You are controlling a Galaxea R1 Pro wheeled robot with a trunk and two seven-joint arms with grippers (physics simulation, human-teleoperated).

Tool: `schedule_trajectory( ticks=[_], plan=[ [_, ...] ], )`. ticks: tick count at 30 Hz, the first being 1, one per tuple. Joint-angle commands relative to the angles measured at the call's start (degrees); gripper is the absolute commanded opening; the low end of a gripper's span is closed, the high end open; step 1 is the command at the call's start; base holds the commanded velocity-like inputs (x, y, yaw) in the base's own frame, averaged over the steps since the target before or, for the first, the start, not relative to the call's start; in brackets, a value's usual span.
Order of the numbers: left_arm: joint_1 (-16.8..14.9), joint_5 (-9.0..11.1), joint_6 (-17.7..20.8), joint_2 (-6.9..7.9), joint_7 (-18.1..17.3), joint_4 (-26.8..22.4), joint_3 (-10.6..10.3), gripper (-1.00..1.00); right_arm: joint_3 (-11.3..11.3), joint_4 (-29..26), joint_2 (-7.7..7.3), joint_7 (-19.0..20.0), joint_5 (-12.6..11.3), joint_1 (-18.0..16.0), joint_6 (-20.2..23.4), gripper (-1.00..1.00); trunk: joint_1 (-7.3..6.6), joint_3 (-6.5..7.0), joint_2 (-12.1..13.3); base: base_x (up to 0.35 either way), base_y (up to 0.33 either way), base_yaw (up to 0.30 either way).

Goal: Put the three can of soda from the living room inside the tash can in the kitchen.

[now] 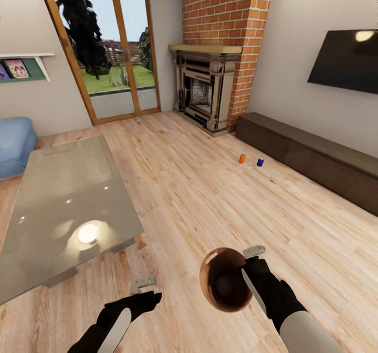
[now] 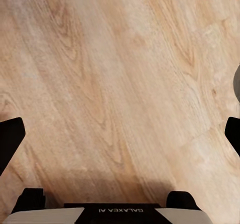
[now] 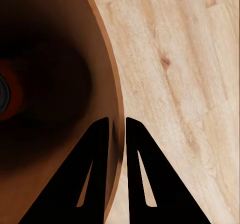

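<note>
Two soda cans remain on the living-room floor (image 1: 210, 195), an orange can (image 1: 242, 158) and a blue can (image 1: 260, 162), upright, side by side, just before the long dark cabinet (image 1: 315, 156). Both lie well ahead, slightly right; the right arm is nearer. Glass surface (image 1: 58, 206) stands left, off the path. Right hand (image 1: 251, 275) is clamped on the trash can (image 1: 224, 279) rim; one orange can (image 3: 6, 96) lies inside. Left hand (image 1: 144, 286) hangs wide open, empty.
</note>
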Motion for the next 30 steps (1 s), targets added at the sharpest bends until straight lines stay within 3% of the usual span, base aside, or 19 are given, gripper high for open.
schedule_trajectory(
  ticks=[1,12,30],
  plan=[
    [0.0,0.0,-0.15,-0.03,0.05,0.55,-0.05,1.0,-0.02,-0.02,-0.01,0.25,-0.17,-0.01,-0.05,-1.0,0.0,0.08,0.0,0.0,0.0,0.0],
    [0.0,-0.06,-1.9,-0.67,3.0,2.4,-0.63,1.0,-0.2,-0.11,-0.13,0.37,-0.23,0.06,-0.01,-1.0,0.0,0.92,0.0,0.0,0.0,0.0],
    [0.0,-0.08,-2.89,-0.78,3.69,2.35,-0.7,1.0,-0.43,-0.11,0.24,0.34,-0.35,0.07,-0.28,-1.0,0.0,2.21,0.0,0.0,0.0,0.0]
  ],
)
